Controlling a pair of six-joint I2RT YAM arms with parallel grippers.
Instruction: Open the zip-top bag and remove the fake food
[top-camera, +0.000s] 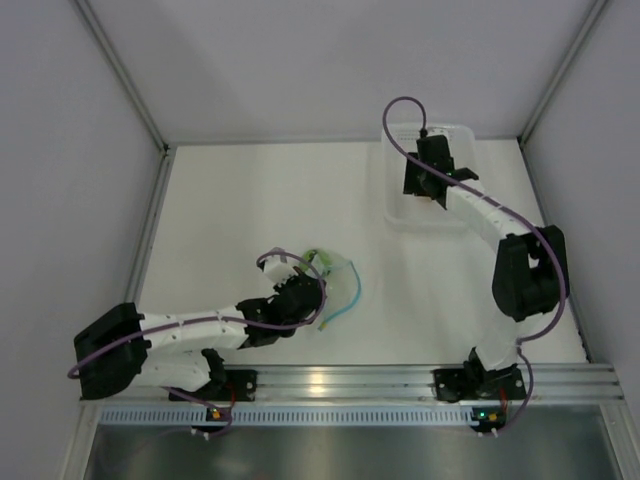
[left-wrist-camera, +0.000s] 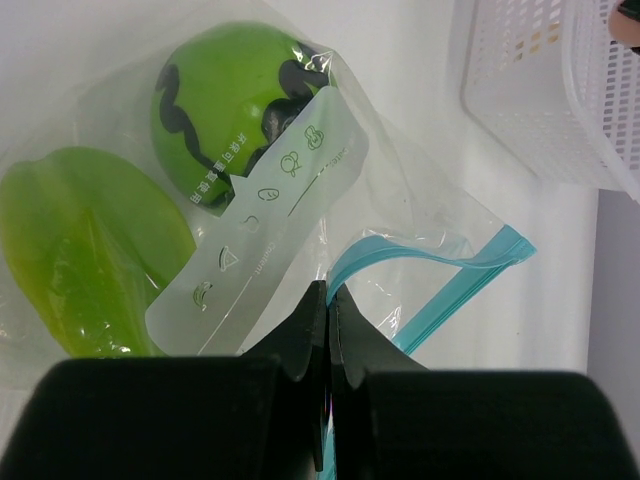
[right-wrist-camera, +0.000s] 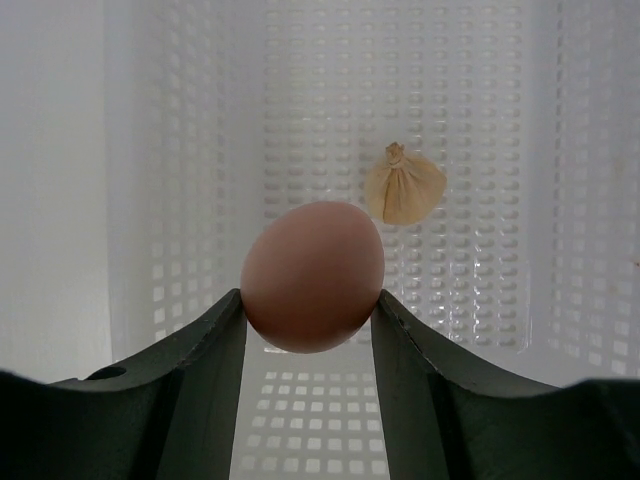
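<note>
Top external: the left gripper (top-camera: 305, 298) is on the zip-top bag (top-camera: 340, 285), by far the nearer arm

Left wrist: jaws pinched shut on bag film, green ball (left-wrist-camera: 225, 100) ahead-left, blue zip strip (left-wrist-camera: 430, 285) running ahead-right

Right wrist: the right gripper (right-wrist-camera: 308, 300) clasps an egg (right-wrist-camera: 312, 270) above the white basket (right-wrist-camera: 180, 200)

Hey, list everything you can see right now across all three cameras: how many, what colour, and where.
zip-top bag: one, clear with blue zip strip, on table, left of middle
green ball: one, dark zigzag, inside bag
lime-green piece: one, inside bag beside ball
basket: one, white, far right of table
egg: one, peach-brown, within basket
dumpling: one, tan, on basket floor
table: one, white
left pincer: black, shut on bag
right pincer: dark, gripping egg
</note>
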